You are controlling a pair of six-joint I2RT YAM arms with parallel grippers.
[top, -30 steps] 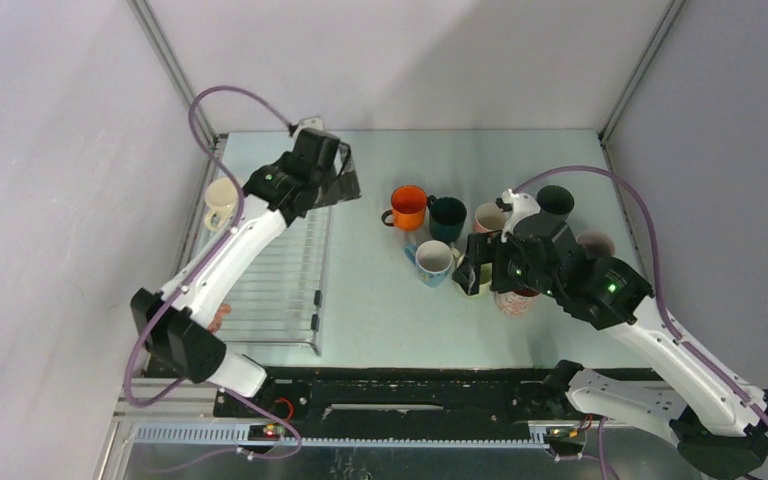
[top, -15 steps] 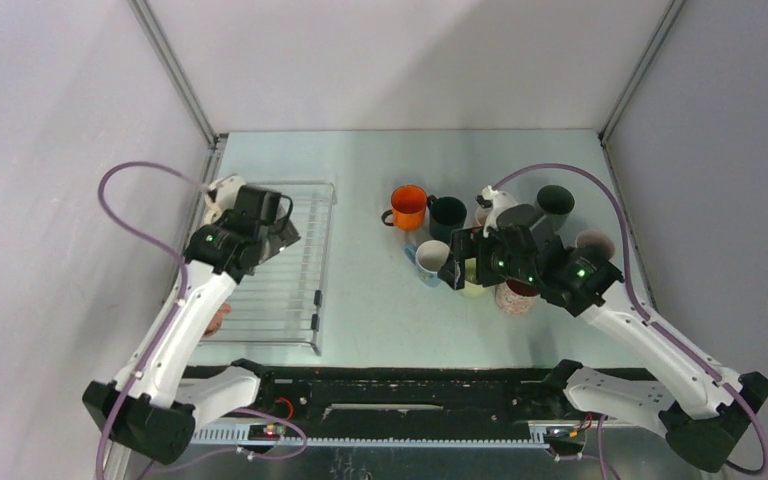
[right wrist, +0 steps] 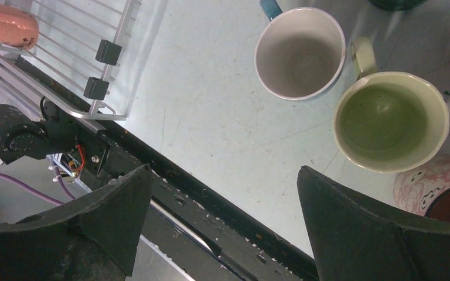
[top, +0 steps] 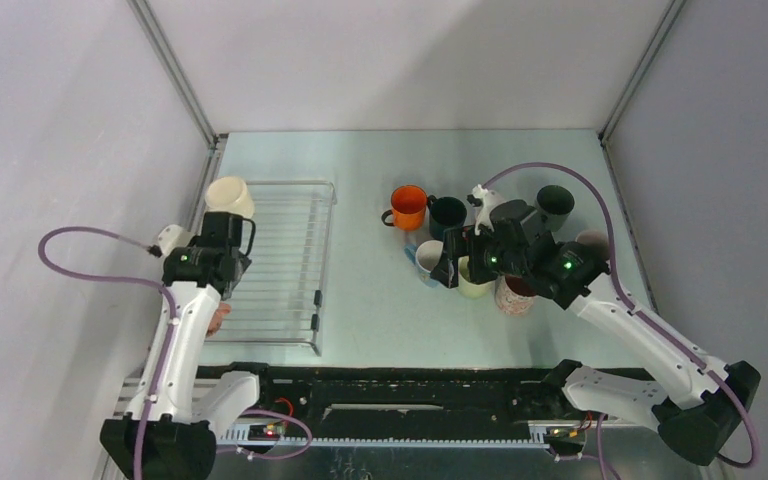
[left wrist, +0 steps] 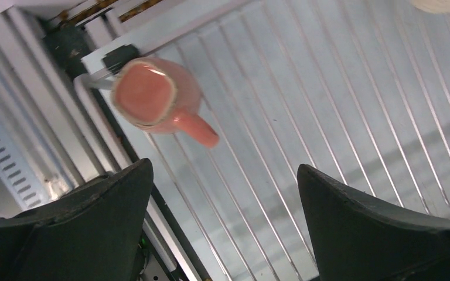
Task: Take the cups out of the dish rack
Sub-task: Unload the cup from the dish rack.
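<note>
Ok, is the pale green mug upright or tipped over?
Upright: the pale green mug stands on its base, open mouth facing up, its inside bottom visible.

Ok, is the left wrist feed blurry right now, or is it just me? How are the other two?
Left wrist: yes, the pink mug and the dish rack wires look smeared, with a glint on the mug. Right wrist: crisp, the pale green mug rim is sharp. Top external: evenly lit, soft shadows, no glare.
</note>
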